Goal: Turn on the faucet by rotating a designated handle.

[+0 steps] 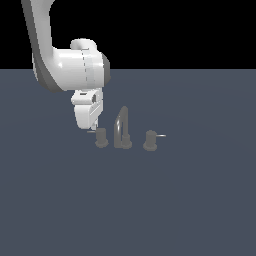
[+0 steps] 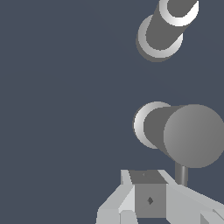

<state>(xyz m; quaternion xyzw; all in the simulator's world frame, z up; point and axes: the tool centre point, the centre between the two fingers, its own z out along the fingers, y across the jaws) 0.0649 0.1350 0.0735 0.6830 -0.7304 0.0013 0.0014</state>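
The end effector [image 1: 90, 126] hangs low over the dark grey counter [image 1: 190, 200], on the exterior view's left of the faucet [image 1: 122, 131]. It points down, and its tip is just beside the handle [image 1: 101, 137], the stubby grey knob at the left end of the faucet. A thin short pin [image 1: 91, 131] sticks out of that knob to the left, right by the tip of the end effector. In the wrist view the end effector [image 2: 151, 199] shows as pale grey fingers [image 2: 118, 203] that look pressed close together, with a dark block between them, but I cannot tell for sure if it is open or closed. It is not holding anything that I can see. The handle [image 2: 183, 133] is the big round grey knob just past the fingers, and its pin [image 2: 181, 174] comes down right next to them. In the exterior view the tall arched spout [image 1: 121, 126] stands in the middle of the faucet. The other knob [image 1: 150, 140] sits on the right, well apart from the end effector, with a brighter pin [image 1: 160, 135] pointing right. The thick white arm [image 1: 65, 55] goes up and to the left, out of the picture.
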